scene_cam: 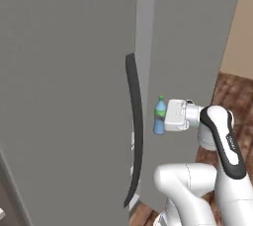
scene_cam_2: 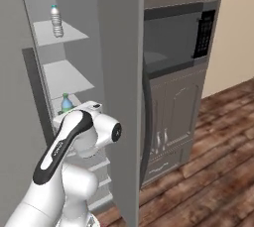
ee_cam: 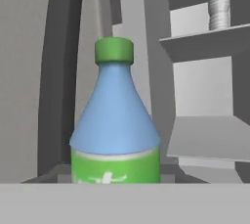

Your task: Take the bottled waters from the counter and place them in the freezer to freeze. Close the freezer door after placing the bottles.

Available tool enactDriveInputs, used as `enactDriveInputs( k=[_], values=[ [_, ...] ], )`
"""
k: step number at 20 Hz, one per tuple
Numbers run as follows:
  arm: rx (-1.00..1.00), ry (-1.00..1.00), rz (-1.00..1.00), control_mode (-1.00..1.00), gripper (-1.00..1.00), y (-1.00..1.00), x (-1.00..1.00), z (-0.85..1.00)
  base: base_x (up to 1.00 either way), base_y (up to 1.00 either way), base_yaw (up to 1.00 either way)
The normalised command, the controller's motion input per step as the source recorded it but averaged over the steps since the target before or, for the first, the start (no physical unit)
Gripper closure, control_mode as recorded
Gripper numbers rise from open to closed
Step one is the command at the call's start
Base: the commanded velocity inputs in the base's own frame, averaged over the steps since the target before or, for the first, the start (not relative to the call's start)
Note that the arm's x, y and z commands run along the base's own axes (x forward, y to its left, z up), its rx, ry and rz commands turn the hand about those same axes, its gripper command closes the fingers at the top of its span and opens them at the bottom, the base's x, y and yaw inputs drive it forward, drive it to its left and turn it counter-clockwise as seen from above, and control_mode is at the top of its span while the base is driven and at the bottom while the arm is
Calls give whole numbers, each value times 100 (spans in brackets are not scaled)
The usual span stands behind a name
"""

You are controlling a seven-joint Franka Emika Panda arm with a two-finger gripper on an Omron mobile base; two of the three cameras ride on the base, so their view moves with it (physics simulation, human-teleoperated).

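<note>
My gripper (scene_cam: 163, 116) is shut on a translucent blue bottled water (scene_cam: 159, 115) with a green cap and green label, held upright. It hangs in the gap between the freezer (scene_cam: 64, 96) door with its long dark handle (scene_cam: 133, 126) and the other grey door. In the hand view this bottle (ee_cam: 115, 120) stands close up, in front of the open freezer's white shelves (ee_cam: 205, 39). From the right base view its cap and shoulder (scene_cam_2: 66, 103) peek over my arm. The second bottled water (scene_cam_2: 57, 21), clear with a pale label, stands on an upper shelf (scene_cam_2: 69, 35). The counter is out of view.
The open freezer door (scene_cam_2: 119, 97) stands edge-on just right of my arm. Beyond it is a built-in microwave (scene_cam_2: 178, 37) over grey-brown cabinet doors (scene_cam_2: 168, 122). A wooden floor (scene_cam_2: 218, 146) spreads to the right below a beige wall (scene_cam_2: 233, 32).
</note>
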Motion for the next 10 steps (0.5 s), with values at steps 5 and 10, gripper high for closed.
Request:
enactDriveInputs(
  k=[5,10],
  values=[
    [0,0,0,100,100,0,0,0,56,-20,16],
    [0,0,0,100,100,0,0,0,55,-14,2]
  ],
)
